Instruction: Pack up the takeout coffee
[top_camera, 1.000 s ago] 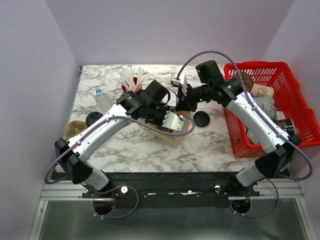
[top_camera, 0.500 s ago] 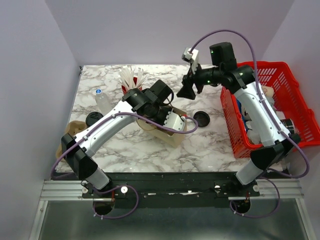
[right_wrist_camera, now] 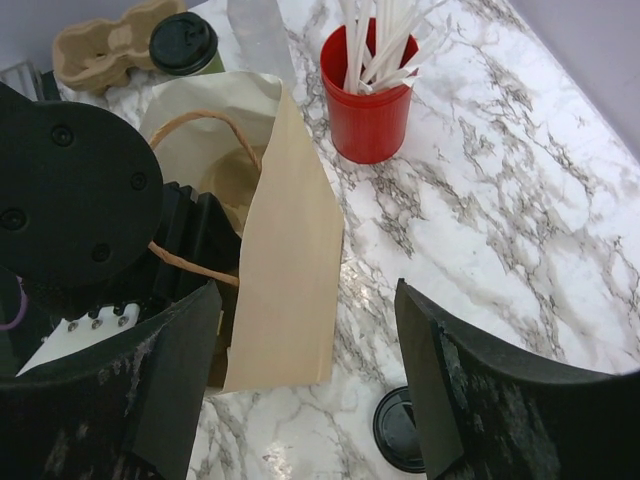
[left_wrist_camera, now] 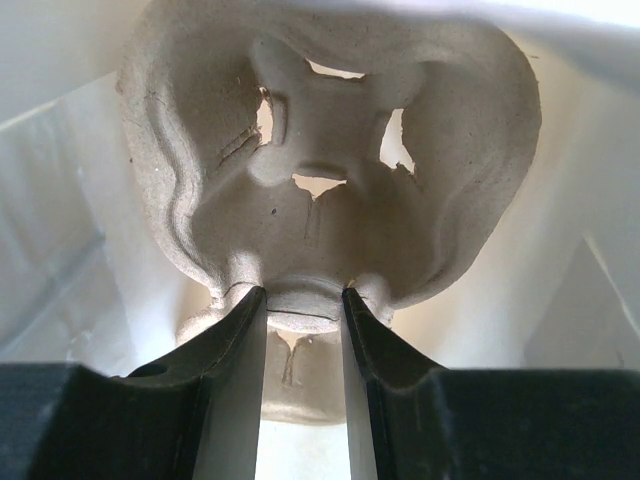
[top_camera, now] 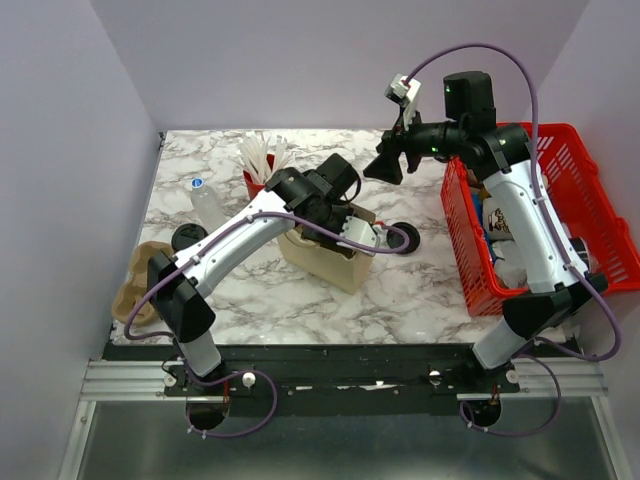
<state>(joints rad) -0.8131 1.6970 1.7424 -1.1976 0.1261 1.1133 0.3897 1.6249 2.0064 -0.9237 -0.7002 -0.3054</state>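
Pulp cup carrier [left_wrist_camera: 330, 180] is pinched by its narrow middle between the 2 fingers of the left gripper [left_wrist_camera: 305, 295], down inside the paper bag [top_camera: 330, 262]. The right gripper [right_wrist_camera: 307, 300] hangs high over the bag, spread wide and holding nothing. The takeout coffee [top_camera: 186, 238] stands lidded near the left edge of the table [top_camera: 420, 290], just beside a spare carrier [top_camera: 140, 285] and well apart from both grippers.

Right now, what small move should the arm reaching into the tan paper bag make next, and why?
Probably open the left gripper and let go. It pinches the narrow middle of a grey moulded-pulp cup carrier that sits down between the walls of the tan paper bag, while the olive-green paper cup with the black lid stands outside on the marble table.
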